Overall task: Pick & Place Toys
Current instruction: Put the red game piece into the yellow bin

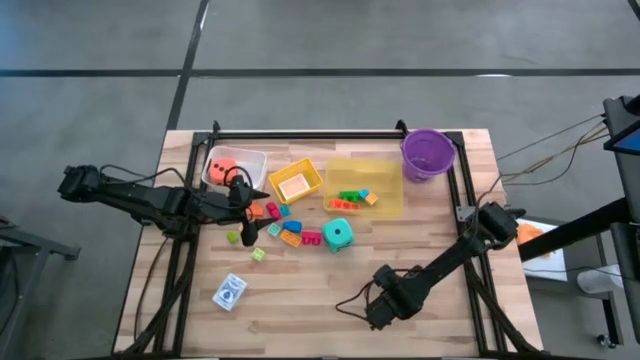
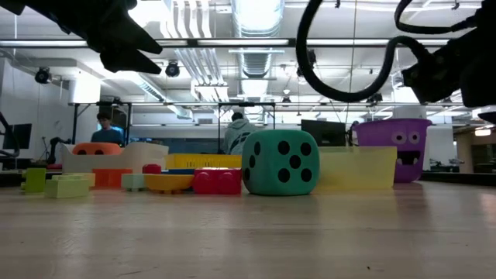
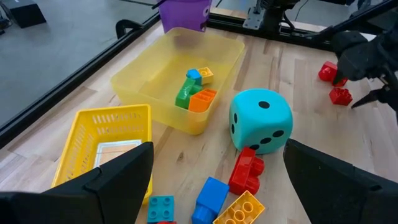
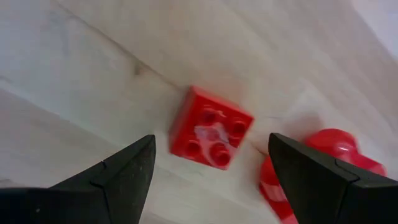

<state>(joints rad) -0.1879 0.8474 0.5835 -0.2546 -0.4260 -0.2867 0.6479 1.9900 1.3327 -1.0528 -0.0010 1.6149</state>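
My right gripper (image 4: pixel 208 180) hangs over a red brick (image 4: pixel 211 127) lying flat on the table (image 4: pixel 74 74), fingers spread to either side. I should drop straight down, keeping it centred, then close. The left gripper (image 3: pixel 217 180) waits spread above the loose bricks.

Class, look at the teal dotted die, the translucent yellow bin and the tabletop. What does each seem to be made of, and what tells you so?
Teal dotted die: probably soft foam or matte plastic; rounded corners, dull surface, no glare.
Translucent yellow bin: thin glossy plastic; the wooden tabletop shows through its walls.
Tabletop: pale wood, perhaps laminated planks; grain lines and board seams are visible, with a low sheen.
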